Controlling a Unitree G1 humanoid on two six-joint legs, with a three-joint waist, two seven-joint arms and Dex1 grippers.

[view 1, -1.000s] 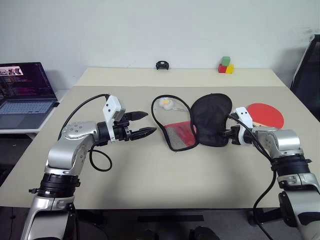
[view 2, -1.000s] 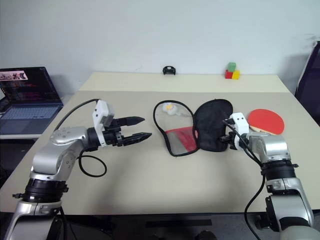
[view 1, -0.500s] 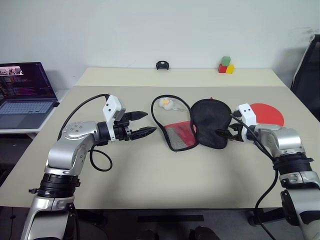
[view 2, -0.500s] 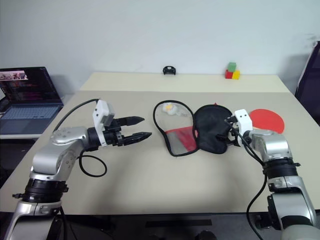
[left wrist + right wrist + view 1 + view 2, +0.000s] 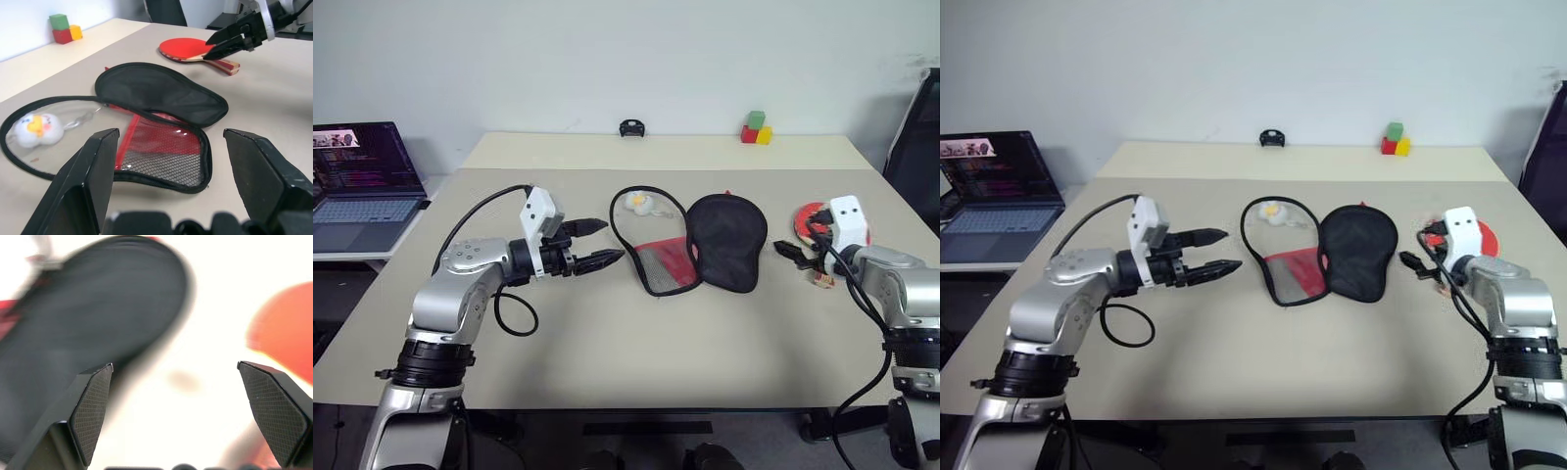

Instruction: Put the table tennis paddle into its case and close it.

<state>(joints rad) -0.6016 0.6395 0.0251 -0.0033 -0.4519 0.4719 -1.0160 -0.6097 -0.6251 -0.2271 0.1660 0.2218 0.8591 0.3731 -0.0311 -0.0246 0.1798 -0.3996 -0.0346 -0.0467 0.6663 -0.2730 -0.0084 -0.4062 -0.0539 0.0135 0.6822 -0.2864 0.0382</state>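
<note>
Now the table tennis paddle [image 5: 198, 49], at three o'clock of the case [image 5: 697, 251], should be gripped by its handle; both the right end effector [image 5: 801, 252] and left end effector [image 5: 597, 243] are open, empty.

Case [image 5: 161, 95]: one flap matt black cloth, the other clear glossy film over red panel with fine black mesh, black fabric edging. Paddle [image 5: 190, 48]: smooth matt red rubber face, light wood handle [image 5: 222, 63]. Worktop [image 5: 636, 343]: smooth matt beige laminate. Left claw [image 5: 597, 245] fingers [image 5: 266, 181]: matt black plastic. Right claw [image 5: 183, 406] pads [image 5: 93, 406]: black, cross-hatched texture
</note>
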